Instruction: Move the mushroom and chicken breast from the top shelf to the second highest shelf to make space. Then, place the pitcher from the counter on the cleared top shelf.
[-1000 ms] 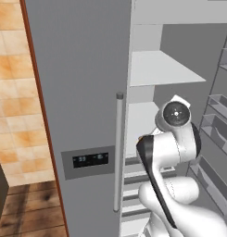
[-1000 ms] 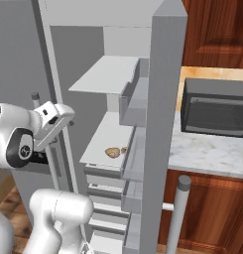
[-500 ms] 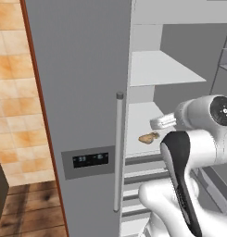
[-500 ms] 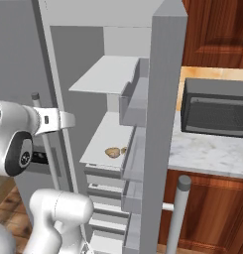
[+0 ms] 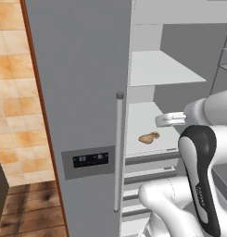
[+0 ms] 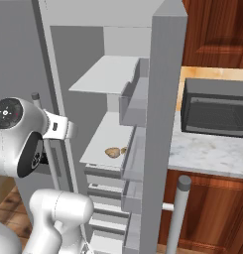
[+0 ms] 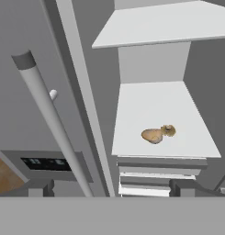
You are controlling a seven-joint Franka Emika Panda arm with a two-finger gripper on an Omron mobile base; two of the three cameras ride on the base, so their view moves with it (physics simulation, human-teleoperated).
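Room: grey fridge standing open in a kitchen, marble tabletop (image 6: 212, 154) and microwave (image 6: 214, 115) to its right.
Chicken breast (image 7: 152, 135): tan oval lump, probably soft and slick; best taken across its narrow width.
Mushroom (image 7: 168, 131): tiny and light, touching the chicken.
Location: both lie on the second highest shelf (image 7: 146, 103); the top shelf (image 7: 169, 23) above is bare.
Gripper (image 7: 111, 189): jaws wide, holding nothing, well short of the shelves.

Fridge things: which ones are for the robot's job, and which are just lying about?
For the job: chicken breast, mushroom, shelf under them, shelf above, counter.
Just there: microwave, fridge door handle, drawers.
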